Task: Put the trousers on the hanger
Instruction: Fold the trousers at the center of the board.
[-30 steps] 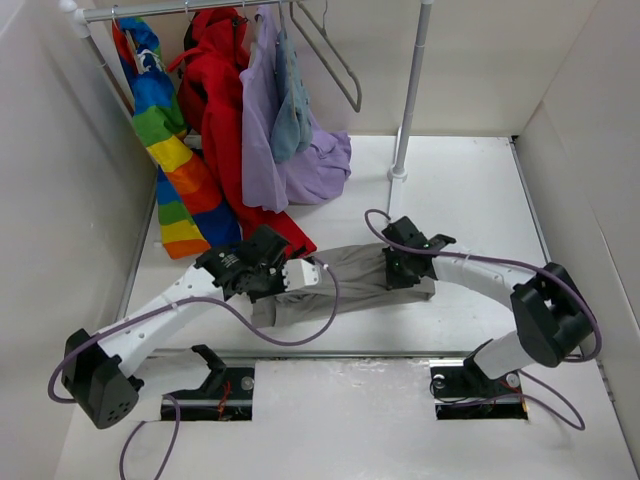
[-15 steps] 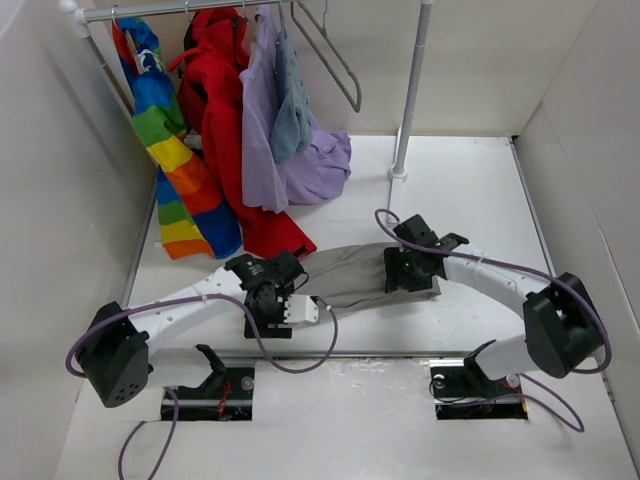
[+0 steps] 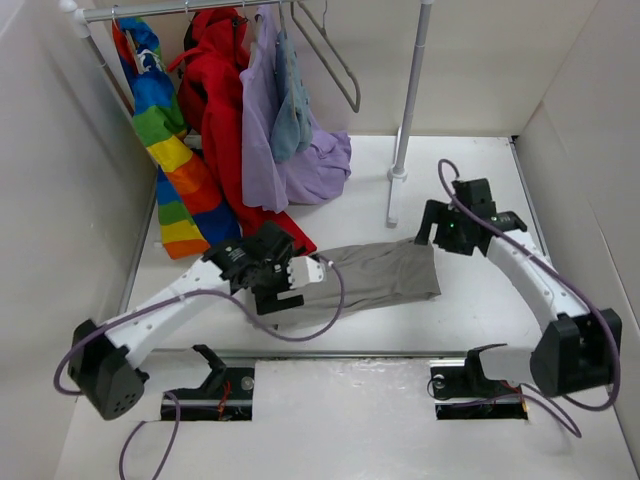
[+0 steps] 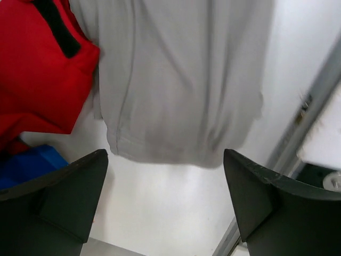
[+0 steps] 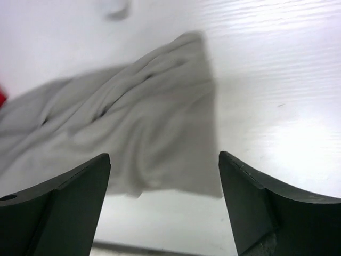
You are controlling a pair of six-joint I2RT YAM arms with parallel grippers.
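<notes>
Two arms reach over the table (image 3: pixel 480 330), and between them the trousers (image 3: pixel 375 278) lie flat on its white top, stretched roughly left to right, well apart from the hanger (image 3: pixel 348 62). The hanger hangs bare at the right end of the rail (image 3: pixel 170 11) at the back, beside a small blue-grey garment (image 3: pixel 292 105) and a lilac garment (image 3: pixel 300 170). Farther left on the same rail hang a red coat (image 3: pixel 222 110) and a rainbow-striped garment (image 3: pixel 165 140), both trailing down onto the table. The left arm (image 3: pixel 170 310) ends over the left end of the trousers, close to the bottom of the red coat. The left jaws stand wide apart with nothing between them. In the left wrist view one end of the trousers (image 4: pixel 181 80) lies just ahead of them, with the red coat (image 4: pixel 37 69) touching its edge at the upper left and a patch of blue cloth (image 4: pixel 26 165) below it. The right arm (image 3: pixel 520 265) ends above the table near the right end of the trousers, close to the foot of the upright pole (image 3: pixel 412 90). The right jaws are also spread wide and grip nothing. The right wrist view, somewhat blurred, shows the wrinkled end of the trousers (image 5: pixel 133 133) ahead of them on the table.
</notes>
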